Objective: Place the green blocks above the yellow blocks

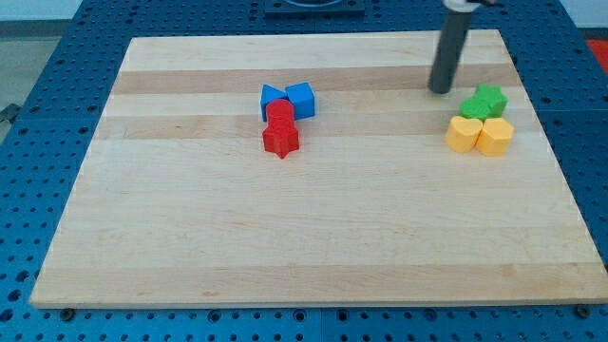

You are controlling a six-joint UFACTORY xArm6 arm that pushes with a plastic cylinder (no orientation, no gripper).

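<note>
Two green blocks sit at the view's right: a star-shaped one [490, 98] and a smaller one [473, 106] to its left, touching it. Directly below them lie two yellow blocks, a left one [464, 134] and a right one [495, 137], side by side and touching the greens. My tip [441, 90] rests on the board just up and to the left of the green blocks, a small gap away from them.
Near the board's upper middle a blue triangle-like block [272, 99] and a blue cube [300, 99] sit above a red cylinder [279, 113] and a red star block [281, 139]. The wooden board [190, 237] lies on a blue perforated table.
</note>
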